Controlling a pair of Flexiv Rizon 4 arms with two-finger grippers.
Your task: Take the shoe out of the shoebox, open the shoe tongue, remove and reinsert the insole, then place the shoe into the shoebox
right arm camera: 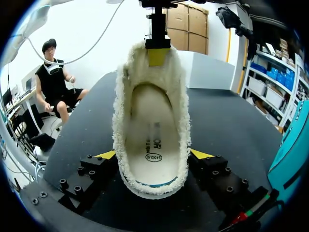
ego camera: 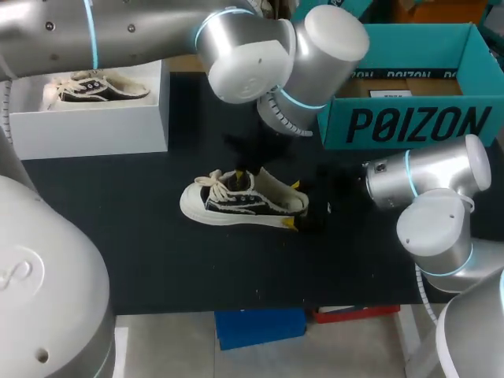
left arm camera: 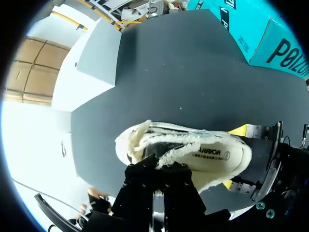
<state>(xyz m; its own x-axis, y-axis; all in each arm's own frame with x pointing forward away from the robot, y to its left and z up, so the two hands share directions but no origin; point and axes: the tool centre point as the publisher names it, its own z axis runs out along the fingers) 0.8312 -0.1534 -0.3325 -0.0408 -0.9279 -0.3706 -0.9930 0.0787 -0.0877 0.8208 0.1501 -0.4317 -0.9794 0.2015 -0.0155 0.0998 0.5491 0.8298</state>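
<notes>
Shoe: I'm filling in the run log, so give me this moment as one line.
shoe: on table | left pincer: shut on tongue | right pincer: shut on heel | insole: inside

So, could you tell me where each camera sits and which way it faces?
Head view: above and behind, looking down on the table; left arm and right arm show.
Left wrist view: above the shoe, facing into it; left gripper pinches its tongue.
Right wrist view: behind the heel, facing toeward; right gripper clamps it.
Shared: both wrist views show the shoe and the other gripper.
</notes>
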